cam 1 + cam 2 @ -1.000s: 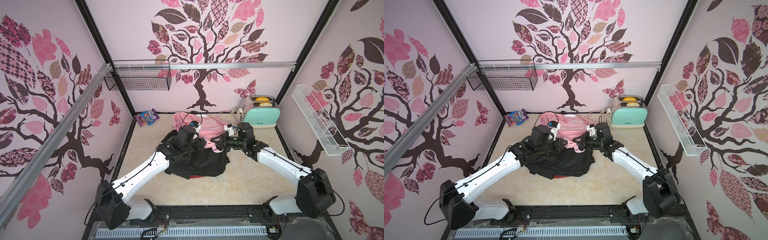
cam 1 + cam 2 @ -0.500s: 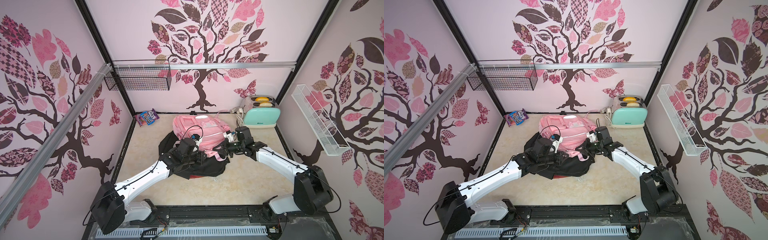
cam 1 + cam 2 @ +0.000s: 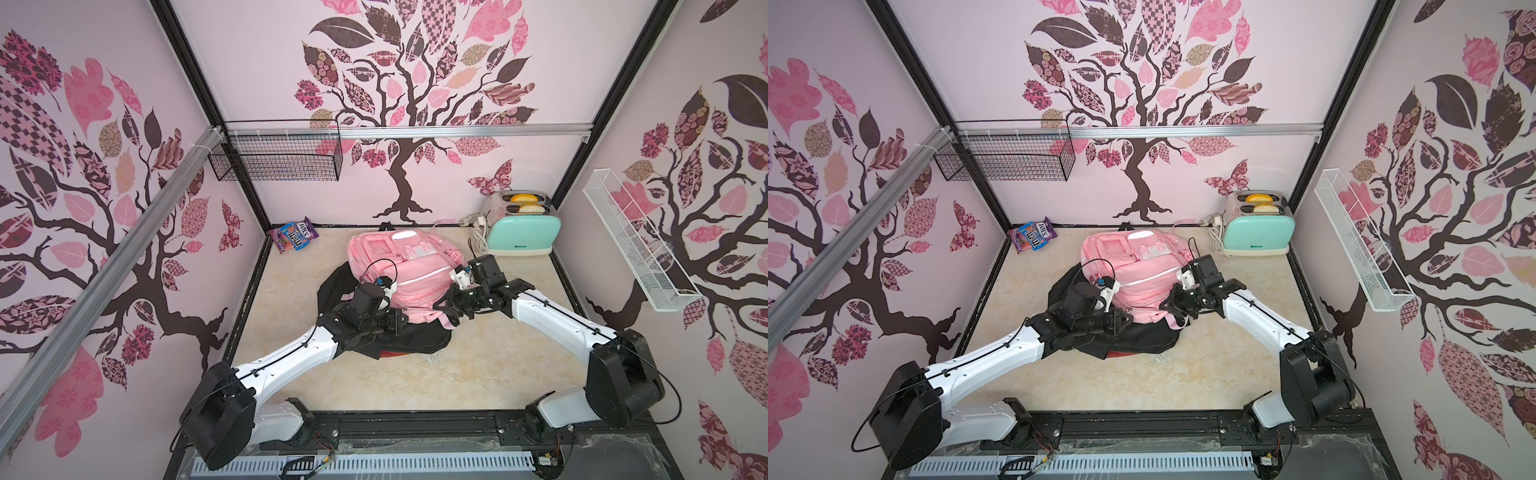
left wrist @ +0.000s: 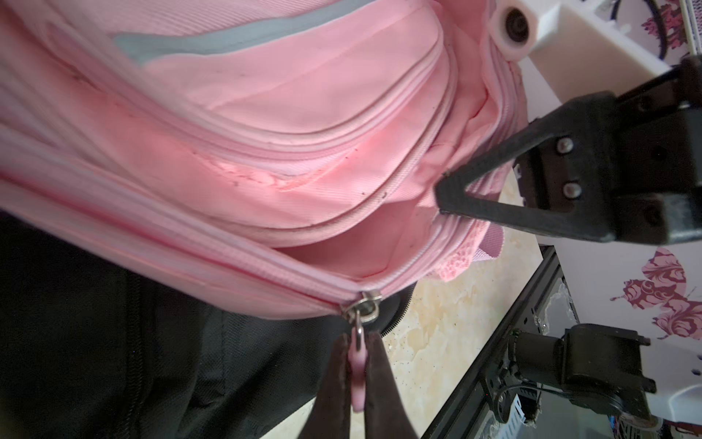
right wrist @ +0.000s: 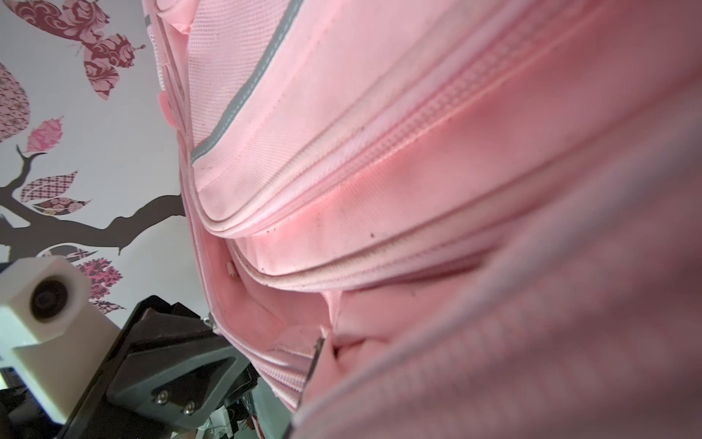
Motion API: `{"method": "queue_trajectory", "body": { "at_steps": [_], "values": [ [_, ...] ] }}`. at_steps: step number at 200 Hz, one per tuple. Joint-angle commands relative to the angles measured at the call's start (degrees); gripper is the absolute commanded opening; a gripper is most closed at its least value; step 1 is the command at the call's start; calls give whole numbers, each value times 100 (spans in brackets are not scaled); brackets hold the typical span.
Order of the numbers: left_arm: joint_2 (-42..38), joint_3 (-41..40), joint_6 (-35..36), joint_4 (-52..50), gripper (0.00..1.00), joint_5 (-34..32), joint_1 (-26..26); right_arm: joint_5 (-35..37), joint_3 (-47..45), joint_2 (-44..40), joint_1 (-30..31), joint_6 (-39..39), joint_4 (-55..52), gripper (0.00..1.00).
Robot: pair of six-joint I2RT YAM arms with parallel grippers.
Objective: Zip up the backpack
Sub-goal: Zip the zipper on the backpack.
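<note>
A pink backpack (image 3: pixel 409 266) (image 3: pixel 1142 266) lies on a black bag in both top views. Its main zipper is partly open, with a gap (image 4: pixel 380 243) between the slider (image 4: pixel 362 306) and the right gripper's tip. My left gripper (image 4: pixel 359 338) (image 3: pixel 397 322) (image 3: pixel 1125 320) is shut on the pink zipper pull (image 4: pixel 358 380) at the pack's near edge. My right gripper (image 5: pixel 323 347) (image 3: pixel 441 303) (image 3: pixel 1168 308) is shut on the backpack's pink fabric (image 5: pixel 380 152) at the end of the opening, and that fabric mostly hides its fingers.
The black bag (image 3: pixel 415 343) spreads under the pack. A mint toaster (image 3: pixel 521 232) with a cord stands at the back right. A candy packet (image 3: pixel 294 239) lies at the back left. A black wire basket (image 3: pixel 274 156) and a white rack (image 3: pixel 636 241) hang on the walls.
Both grippers have come down and toward the front, still gripping. The left one has drawn the zipper pull along, and more of the pink pack's top shows behind them.
</note>
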Motion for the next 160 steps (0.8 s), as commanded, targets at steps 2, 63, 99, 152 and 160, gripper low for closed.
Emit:
{"method": "queue_trajectory", "body": {
  "at_steps": [2,63,99,152,160],
  "values": [
    [-42,-135,-75,12,0,-42,161,798,357,15,-106,-464,-336,0],
    [117,-383,-111,127,0,-101,224,2027,661,288,-119,-316,-698,0],
    [235,-518,-206,377,0,-32,216,2311,724,155,-118,-10,-789,7],
    [442,-711,-279,857,0,131,172,1529,372,-322,-105,1254,-657,94],
    [485,-723,-291,908,0,136,138,1344,238,-337,-90,1506,-563,99]
  ]
}}
